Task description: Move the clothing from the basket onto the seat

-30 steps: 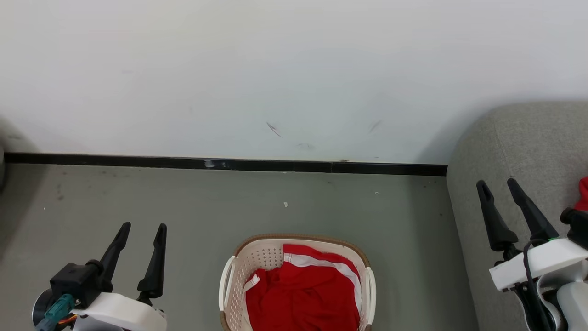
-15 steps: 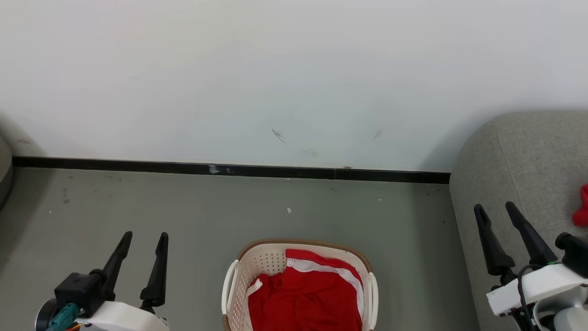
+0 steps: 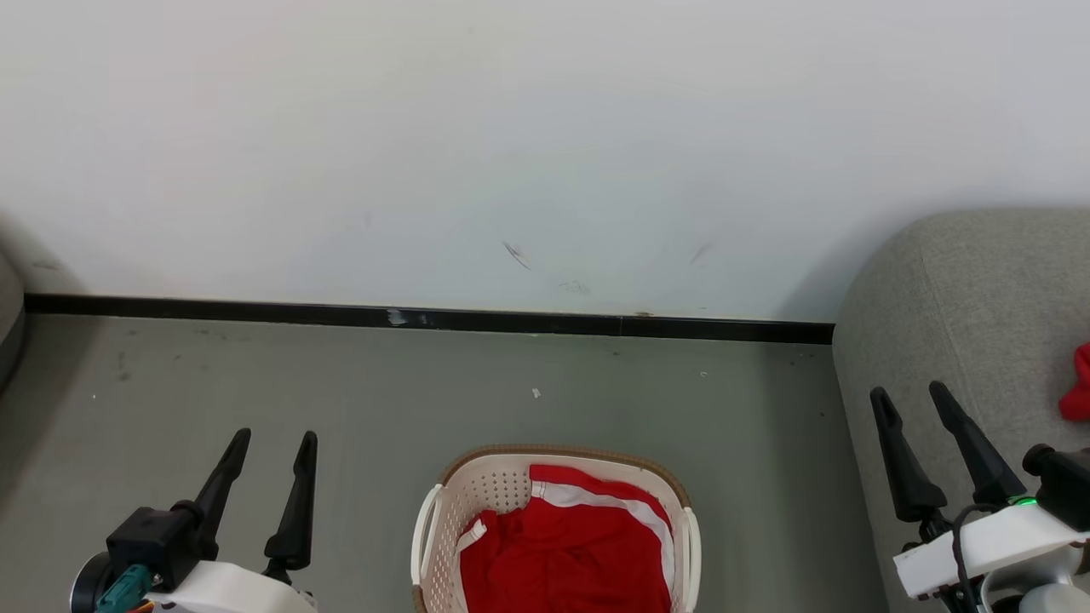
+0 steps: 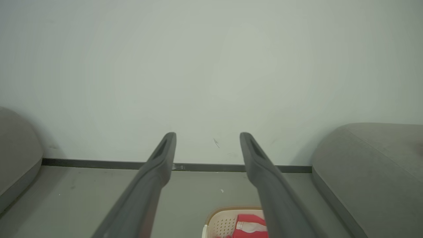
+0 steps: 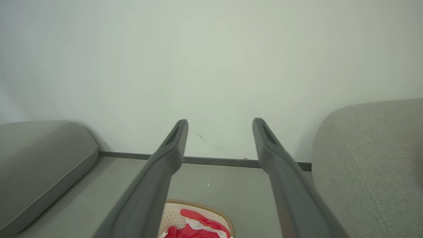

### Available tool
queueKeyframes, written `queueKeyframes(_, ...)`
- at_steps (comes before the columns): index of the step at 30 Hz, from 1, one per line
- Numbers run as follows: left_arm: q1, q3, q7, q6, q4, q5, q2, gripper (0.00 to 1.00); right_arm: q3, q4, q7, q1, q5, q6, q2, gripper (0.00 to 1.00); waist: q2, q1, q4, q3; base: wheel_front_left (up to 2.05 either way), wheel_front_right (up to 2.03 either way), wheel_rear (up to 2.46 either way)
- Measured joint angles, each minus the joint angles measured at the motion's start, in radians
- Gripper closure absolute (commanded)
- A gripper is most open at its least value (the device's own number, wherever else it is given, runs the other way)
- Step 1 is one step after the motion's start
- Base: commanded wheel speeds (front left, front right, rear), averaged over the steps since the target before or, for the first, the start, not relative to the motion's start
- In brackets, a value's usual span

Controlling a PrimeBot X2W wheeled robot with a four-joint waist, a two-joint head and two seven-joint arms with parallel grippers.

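**Head view:** The clothing [image 3: 562,553], a red heap with a white-trimmed band, lies in the basket [image 3: 485,487] on the floor [image 3: 383,383], low at centre and cut off by the bottom edge. As far as that crop lets one judge, the heap runs front to back. The left gripper [image 3: 276,436] hangs at lower left and the right gripper [image 3: 907,391] at lower right, over the edge of the seat [image 3: 962,289]. Both have their fingers spread wide, empty, pointing toward the wall [image 3: 511,128]. The basket sits between them, inward of and below both sets of tips, and the left gripper looks slightly nearer. A scrap of red [image 3: 1078,383] already lies on the seat, beyond the right gripper.

**Left wrist view:** Spread fingers frame wall and skirting [image 4: 99,163]. The basket peeps in at the bottom edge, right of centre, partly behind the right-hand finger. A second cushion [image 4: 16,155] shows at left, the seat at right.

**Right wrist view:** The basket lies at the bottom edge, left of centre, between the fingers. Only bare floor separates gripper from basket — the rim looks like the one obstacle to a downward reach.
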Motion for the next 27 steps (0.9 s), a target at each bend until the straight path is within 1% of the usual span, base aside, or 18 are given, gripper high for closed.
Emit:
queueKeyframes(5, 0.013, 0.003, 0.0, -0.001, 0.005, 0.008, -0.006, 0.0, -0.001, -0.009, 0.0, 0.008, -0.008, 0.0, 0.006, 0.0, 0.0, 0.0, -0.002, -0.001, 0.0, 0.0, 0.0)
queueKeyframes(27, 0.015, 0.034, 0.0, -0.038, 0.019, 0.025, -0.031, 0.0, -0.001, -0.038, 0.0, 0.029, -0.018, 0.0, 0.011, 0.0, 0.0, 0.0, -0.014, 0.004, 0.0, 0.0, 0.0)
